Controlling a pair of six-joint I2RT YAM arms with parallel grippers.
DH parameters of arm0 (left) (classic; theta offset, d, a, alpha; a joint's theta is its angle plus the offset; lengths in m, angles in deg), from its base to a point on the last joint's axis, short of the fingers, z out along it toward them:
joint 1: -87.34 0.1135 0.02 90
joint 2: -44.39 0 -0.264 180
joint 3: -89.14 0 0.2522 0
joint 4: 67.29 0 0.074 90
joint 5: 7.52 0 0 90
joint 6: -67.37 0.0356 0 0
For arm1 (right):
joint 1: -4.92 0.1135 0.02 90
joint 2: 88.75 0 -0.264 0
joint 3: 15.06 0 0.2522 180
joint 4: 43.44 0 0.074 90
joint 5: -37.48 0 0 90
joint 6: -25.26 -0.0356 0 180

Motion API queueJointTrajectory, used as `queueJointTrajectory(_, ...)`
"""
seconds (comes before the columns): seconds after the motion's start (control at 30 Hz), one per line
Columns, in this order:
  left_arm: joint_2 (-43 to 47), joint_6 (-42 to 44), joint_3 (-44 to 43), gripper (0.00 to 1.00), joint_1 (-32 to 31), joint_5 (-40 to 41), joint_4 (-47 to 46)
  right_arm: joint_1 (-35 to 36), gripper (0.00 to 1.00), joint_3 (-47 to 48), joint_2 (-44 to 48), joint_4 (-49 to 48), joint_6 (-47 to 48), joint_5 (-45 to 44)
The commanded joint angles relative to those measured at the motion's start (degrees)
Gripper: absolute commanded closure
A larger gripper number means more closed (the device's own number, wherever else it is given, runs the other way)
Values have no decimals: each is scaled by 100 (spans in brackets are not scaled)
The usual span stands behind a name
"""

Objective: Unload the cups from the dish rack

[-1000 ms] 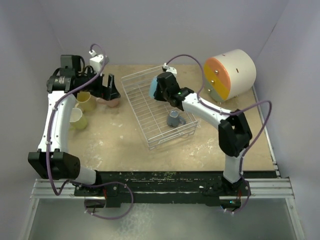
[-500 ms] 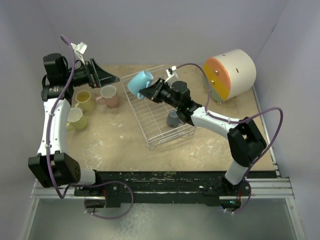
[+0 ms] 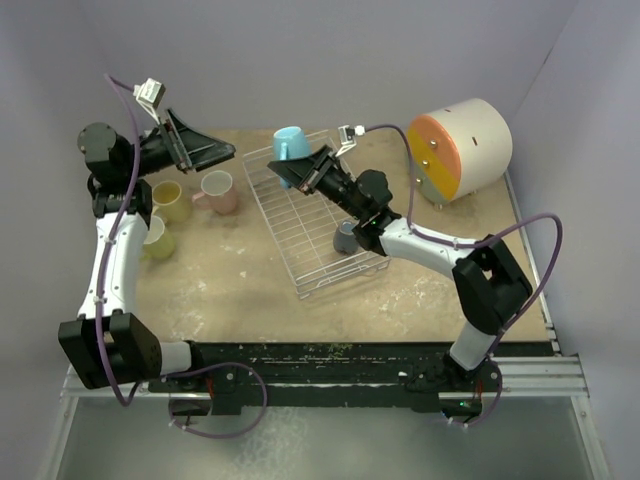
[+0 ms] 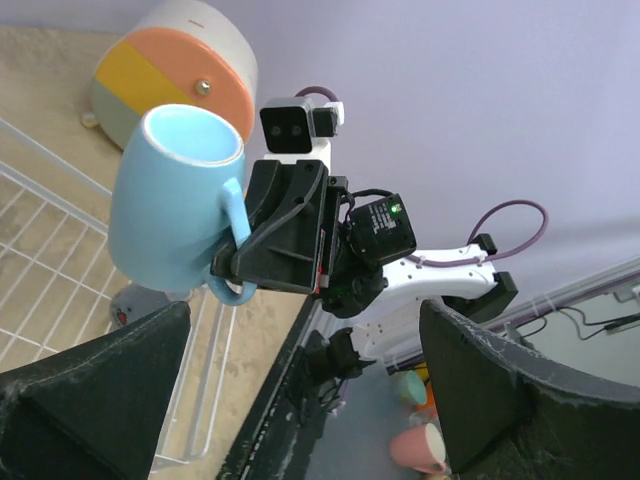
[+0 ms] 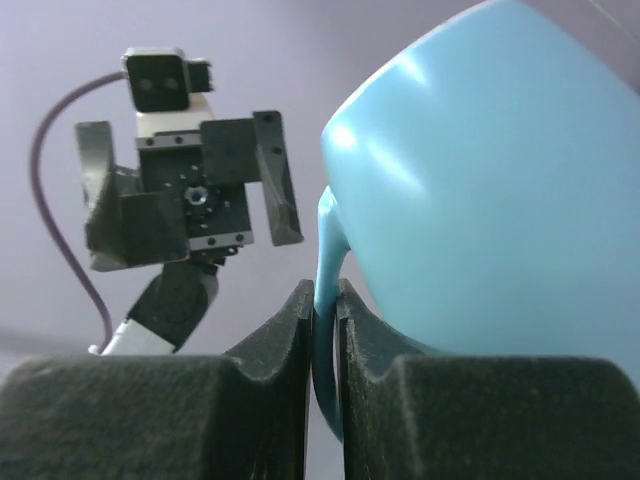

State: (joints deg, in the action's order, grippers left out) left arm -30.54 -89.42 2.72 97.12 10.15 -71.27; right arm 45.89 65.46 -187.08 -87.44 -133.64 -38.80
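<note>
"So, from above: where's the cup?"

"My right pincer [image 3: 292, 167] is clenched on the handle of the glossy light blue handled mug [image 3: 289, 143], holding it in the air by the far left corner of the silver-white wire dish rack [image 3: 290, 215]. A grey-blue mug [image 3: 346, 237] sits in the rack. The pink mug [image 3: 219, 192], cream-yellow mug [image 3: 169, 201] and lime green mug [image 3: 153, 237] stand on the tan tabletop [image 3: 230, 280], left of the rack."

"And your left?"

"My left pincer [image 3: 222, 152] is spread wide and empty. It is raised just left of the blue mug and pointed at it, so the mug lies between my two pincers."

"Its wrist camera?"

"Between my spread left fingers [image 4: 90, 400] the mug has its mouth up and leans a little. Its body is toward my left pincer and its handle is on the right side, in the right one's grip. The round cream-and-orange drawer unit [image 4: 180, 50] is behind."

"Right wrist?"

"The handle runs upright through the narrow gap between my right pads [image 5: 270, 380], with the body bulging beyond. I judge the next move goes leftward, and my left arm is nearer the unloaded mugs."
</note>
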Motion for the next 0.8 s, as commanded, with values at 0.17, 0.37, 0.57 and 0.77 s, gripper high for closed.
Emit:
queueJointTrajectory(0.17, 165, -674, 231, 1, 49, -69, -744, 66, 100, 293, 157, -843, -300, -91)
queueJointTrajectory(0.37, 198, -233, 519, 1, 70, -20, -111, 61, 100, 487, 85, -824, -368, 51)
queueJointTrajectory(0.57, 59, -1860, 998, 1, 89, -34, -1871, 64, 100, 1021, -372, -1633, -636, 160)
queueJointTrajectory(0.77, 4, -2668, 1125, 1, 92, 189, -2462, 79, 100, 1778, -605, -1450, -680, 180)
